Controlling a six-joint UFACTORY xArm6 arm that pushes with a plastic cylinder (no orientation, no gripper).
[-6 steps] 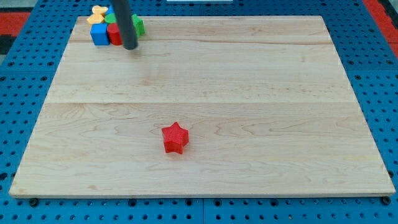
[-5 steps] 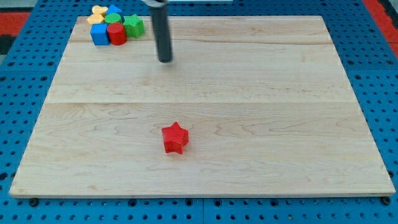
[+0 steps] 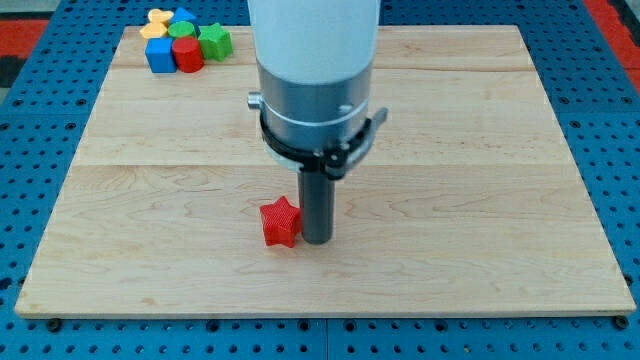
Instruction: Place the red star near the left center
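The red star [image 3: 279,223] lies on the wooden board [image 3: 480,200], below the middle and a little to the view's left. My tip [image 3: 316,239] rests on the board right beside the star's right side, touching it or nearly so. The rod rises into the arm's large grey and white end [image 3: 315,70], which hides the board's upper middle.
A cluster of blocks sits at the board's top left corner: a blue cube [image 3: 159,55], a red cylinder [image 3: 188,54], a green star [image 3: 215,41], a green block [image 3: 181,29], a yellow block [image 3: 155,21] and a blue piece [image 3: 185,15].
My tip has moved from the top left cluster down and to the view's right, across the board, to the red star's right side. The star has barely moved.
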